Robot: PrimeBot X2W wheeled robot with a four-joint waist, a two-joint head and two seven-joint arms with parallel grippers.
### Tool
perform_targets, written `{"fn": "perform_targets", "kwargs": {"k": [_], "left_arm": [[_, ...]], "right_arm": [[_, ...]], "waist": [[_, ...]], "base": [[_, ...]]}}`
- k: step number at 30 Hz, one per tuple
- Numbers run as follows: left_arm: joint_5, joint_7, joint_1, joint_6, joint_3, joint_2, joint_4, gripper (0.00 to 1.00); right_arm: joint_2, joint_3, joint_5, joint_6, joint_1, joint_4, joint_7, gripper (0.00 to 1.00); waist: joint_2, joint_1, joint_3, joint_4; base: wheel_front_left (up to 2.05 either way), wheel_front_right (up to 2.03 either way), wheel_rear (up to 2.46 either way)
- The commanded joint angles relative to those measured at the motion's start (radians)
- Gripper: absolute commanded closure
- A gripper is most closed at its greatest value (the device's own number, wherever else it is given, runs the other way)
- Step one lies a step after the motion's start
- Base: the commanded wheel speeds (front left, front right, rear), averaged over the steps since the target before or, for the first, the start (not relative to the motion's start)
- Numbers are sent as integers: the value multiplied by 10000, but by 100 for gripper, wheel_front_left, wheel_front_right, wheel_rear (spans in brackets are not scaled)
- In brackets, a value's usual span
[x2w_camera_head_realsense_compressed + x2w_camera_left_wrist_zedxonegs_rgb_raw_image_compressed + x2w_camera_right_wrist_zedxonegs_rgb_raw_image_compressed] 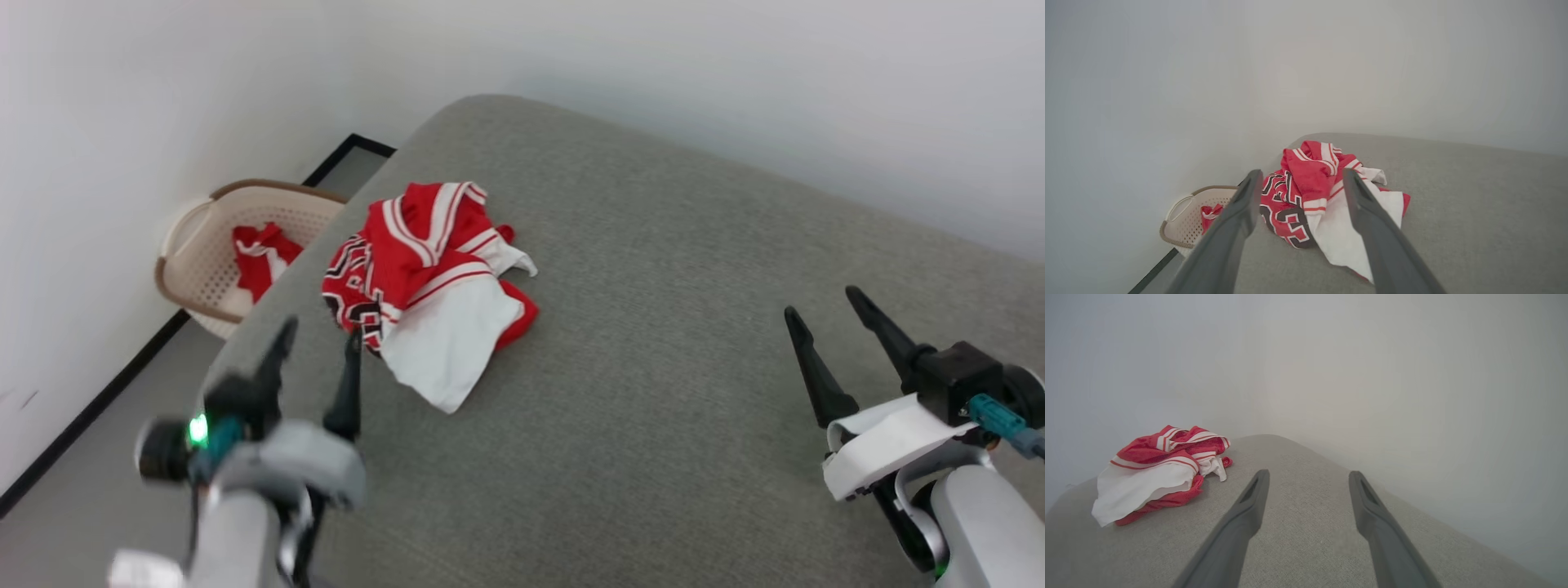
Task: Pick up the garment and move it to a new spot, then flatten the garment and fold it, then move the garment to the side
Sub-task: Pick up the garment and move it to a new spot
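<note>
Garment lies crumpled on the far-left part of the grey fabric surface. Left pincer fingers spread, raised above the surface, still short of it. Right pincer also spread, well apart to the right.

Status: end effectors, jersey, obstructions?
Left end effector open, raised, still short of jersey. Right end effector open, well apart. Jersey crumpled on grey cushion. No obstruction seen.

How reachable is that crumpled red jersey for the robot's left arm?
Probably yes: the left tool is open and raised, still short of the jersey, with nothing between them on the grey cushion.
</note>
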Motion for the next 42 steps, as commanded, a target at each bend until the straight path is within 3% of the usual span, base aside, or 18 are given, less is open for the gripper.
{"fn": "perform_targets", "kwargs": {"k": [1, 6, 7, 9, 10, 12, 20, 24, 29, 30, 31, 33, 42], "left_arm": [[-171, 125, -733, -80, -80, 214, 446, 0], [-1164, 1298, -2828, -145, 31, 853, 2524, 0], [-1164, 1298, -2828, -145, 31, 853, 2524, 0], [-1771, 2159, -3558, -164, -45, 962, 3306, 0], [-2282, 3148, -4161, -158, 24, 1367, 4094, 0], [-2866, 4242, -4631, -161, 183, 1649, 4855, 0], [-3278, 6507, -5800, 71, 481, 2915, 6605, 0], [-3160, 6884, -5902, 104, 350, 3070, 6955, 0], [-3420, 7473, -5826, 293, 408, 2761, 7741, 0], [-3466, 7538, -5812, 267, 409, 2688, 7856, 22], [-3528, 7516, -5810, 291, 426, 2586, 7949, 54], [-3555, 7459, -5775, 265, 384, 2458, 8107, 100], [-3503, 6297, -6098, -200, 40, 2565, 7627, 100]], "right_arm": [[-88, -79, -76, -14, -91, -123, -18, 0], [-250, -108, -7, -14, -343, -398, -14, 0], [-250, -108, -7, -14, -343, -398, -14, 0], [-308, -175, 44, -14, -457, -491, -14, 0], [-291, -177, 84, -14, -536, -532, -12, 0], [-216, -158, 106, -14, -663, -600, -14, 0], [-38, -245, 194, -14, -1228, -865, -12, 0], [-12, -318, 254, -14, -1331, -975, -12, 0], [-3, -355, 270, -14, -1331, -1109, -13, 0], [-7, -352, 263, -14, -1333, -1107, -13, 0], [4, -359, 250, -14, -1343, -1101, -13, 0], [14, -379, 221, -14, -1358, -1091, -13, 0], [263, -326, 154, -14, -1071, -873, -13, 0]], "waist": [[0, 0, 684, -1088], [0, 0, 1592, -2548], [0, 0, 1592, -2548], [0, 0, 1932, -3029], [0, 0, 2199, -3498], [0, 0, 2416, -3939], [0, 0, 3335, -5433], [0, 0, 3700, -5763], [0, 0, 3956, -5954], [0, 0, 3965, -5960], [0, 0, 3946, -5949], [0, 0, 3846, -5894], [0, 0, 2559, -5541]], "base": [[0, 0, 0], [0, 0, 0], [0, 0, 0], [0, 0, 0], [0, 0, 0], [0, 0, 0], [0, 0, 0], [0, 0, 0], [0, 0, 0], [0, 0, 0], [0, 0, 0], [0, 0, 0], [0, 0, 0]]}}
